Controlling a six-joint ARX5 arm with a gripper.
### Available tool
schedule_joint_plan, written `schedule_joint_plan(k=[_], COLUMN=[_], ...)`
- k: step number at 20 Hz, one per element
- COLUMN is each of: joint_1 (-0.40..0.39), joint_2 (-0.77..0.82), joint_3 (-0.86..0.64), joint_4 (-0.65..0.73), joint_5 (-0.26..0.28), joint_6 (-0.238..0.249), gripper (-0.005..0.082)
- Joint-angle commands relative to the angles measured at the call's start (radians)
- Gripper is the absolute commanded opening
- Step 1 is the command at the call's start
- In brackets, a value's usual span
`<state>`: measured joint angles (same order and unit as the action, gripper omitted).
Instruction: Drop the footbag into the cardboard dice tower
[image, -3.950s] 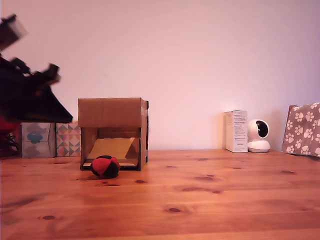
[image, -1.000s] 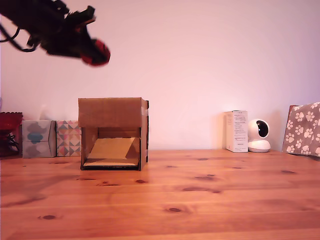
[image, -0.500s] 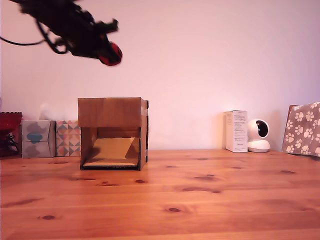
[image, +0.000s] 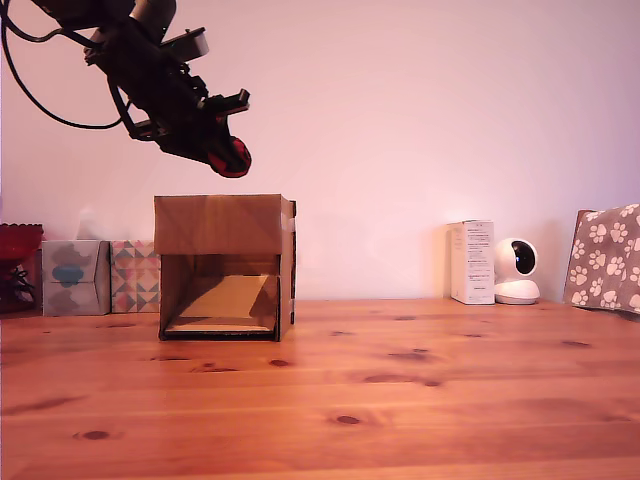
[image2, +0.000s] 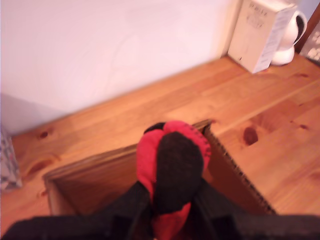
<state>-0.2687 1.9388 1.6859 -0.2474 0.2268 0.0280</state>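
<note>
One second has brought the gripper (image: 228, 150) from high at the tower's (image: 224, 265) 11 o'clock, exterior view, down and across to just above the top edge, near its 12 o'clock. Four seconds back the footbag (image: 231, 158) lay on the table (image: 420, 400) touching the tower's front; now it is carried, pinched between the fingers (image2: 132, 200), apart from the cardboard. Wrist view: footbag (image2: 170, 170) hangs over the tower's open top (image2: 95, 172), toward the rim's far corner. Judgement: transport nearly done, release is next; a small shift inward would lower the risk of a rim bounce. Tower contents: slanted ramp (image: 222, 297) only, bare. Tissue boxes (image: 102, 276) stand at the tower's 9 o'clock, untouched.
</note>
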Motion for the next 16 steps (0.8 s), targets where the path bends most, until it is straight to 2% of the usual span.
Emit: schedule_joint_plan(k=[1, 2, 3, 5, 7, 8, 10, 12, 13, 16], joint_1=[0.002, 0.002, 0.002, -0.005, -0.015, -0.019, -0.024, -0.026, -0.026, -0.026], joint_2=[0.008, 0.008, 0.006, -0.009, -0.033, -0.047, -0.080, -0.095, -0.102, -0.138], joint_3=[0.018, 0.023, 0.027, 0.035, 0.035, 0.035, 0.035, 0.034, 0.032, -0.024], joint_4=[0.009, -0.001, -0.020, -0.064, -0.097, -0.118, -0.188, -0.254, -0.272, -0.267], joint_5=[0.005, 0.022, 0.029, 0.029, 0.028, 0.028, 0.032, 0.080, 0.101, 0.107], joint_6=[0.021, 0.046, 0.059, 0.063, 0.077, 0.079, 0.079, 0.083, 0.085, 0.086], gripper=[0.0532, 0.0678, 0.0711, 0.0683, 0.0569, 0.0483, 0.0240, -0.0024, -0.0018, -0.0021])
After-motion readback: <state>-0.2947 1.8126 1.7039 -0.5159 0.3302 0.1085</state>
